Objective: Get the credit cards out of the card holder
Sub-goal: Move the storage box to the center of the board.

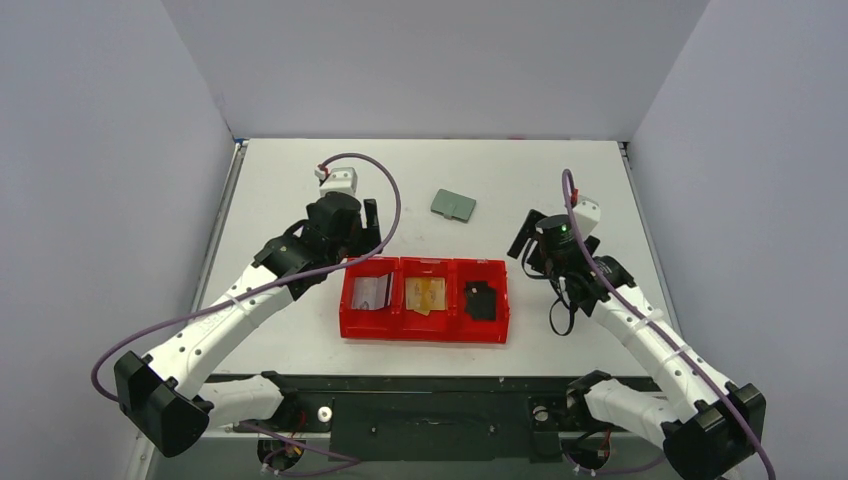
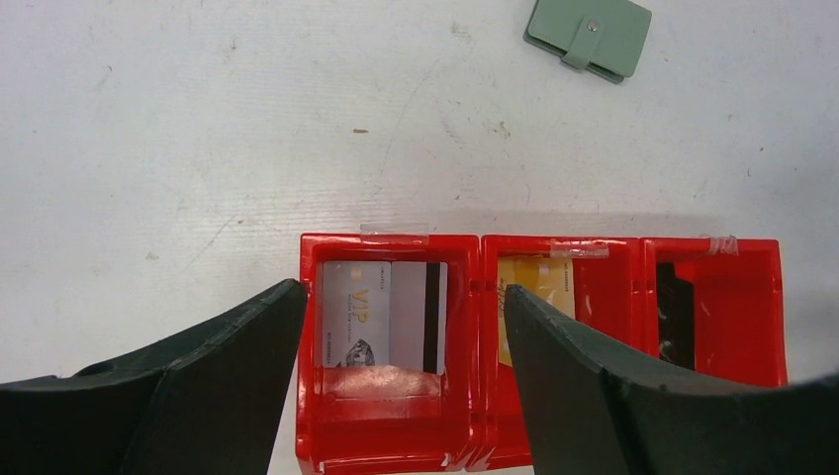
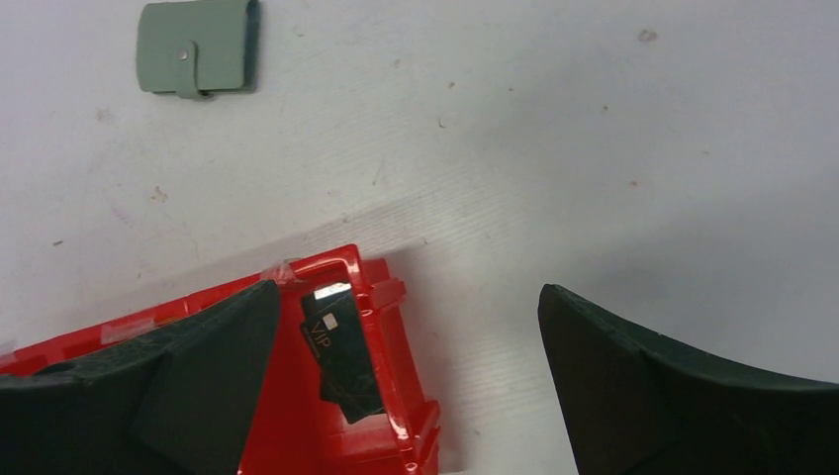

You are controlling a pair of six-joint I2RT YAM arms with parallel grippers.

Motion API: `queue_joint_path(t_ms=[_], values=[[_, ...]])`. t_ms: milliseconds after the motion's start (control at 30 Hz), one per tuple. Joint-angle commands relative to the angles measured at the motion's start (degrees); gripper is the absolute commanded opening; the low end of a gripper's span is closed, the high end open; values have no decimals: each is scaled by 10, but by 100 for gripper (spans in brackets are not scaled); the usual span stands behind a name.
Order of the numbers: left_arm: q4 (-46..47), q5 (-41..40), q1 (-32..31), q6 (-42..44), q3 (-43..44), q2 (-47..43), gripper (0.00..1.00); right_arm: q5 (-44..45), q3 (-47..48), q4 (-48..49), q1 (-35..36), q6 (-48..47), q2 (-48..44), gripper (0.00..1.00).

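Observation:
The grey-green card holder [image 1: 453,205] lies shut on the white table behind the red tray [image 1: 424,331]; it also shows in the left wrist view [image 2: 589,36] and the right wrist view [image 3: 196,47]. Credit cards lie in the tray: silver-white ones [image 2: 384,314] in the left compartment, tan-yellow ones [image 2: 539,282] in the middle, black ones [image 3: 341,356] in the right. My left gripper [image 1: 368,222] is open and empty above the tray's back left corner. My right gripper [image 1: 527,240] is open and empty by the tray's right end.
The red three-compartment tray [image 2: 396,450] sits at the table's middle front. Grey walls enclose the table on three sides. A black base strip [image 1: 430,410] runs along the near edge between the arm bases.

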Motion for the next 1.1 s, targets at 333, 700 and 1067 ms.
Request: queue_joint_path(t_ms=[333, 700, 1067], values=[[-6, 12, 3, -7, 27, 11, 71, -136, -90, 30, -4, -17, -18, 100], [-31, 24, 18, -9, 46, 22, 72, -86, -34, 65, 61, -26, 148, 99], [-65, 31, 45, -7, 66, 21, 72, -117, 44, 95, 86, -46, 270, 96]])
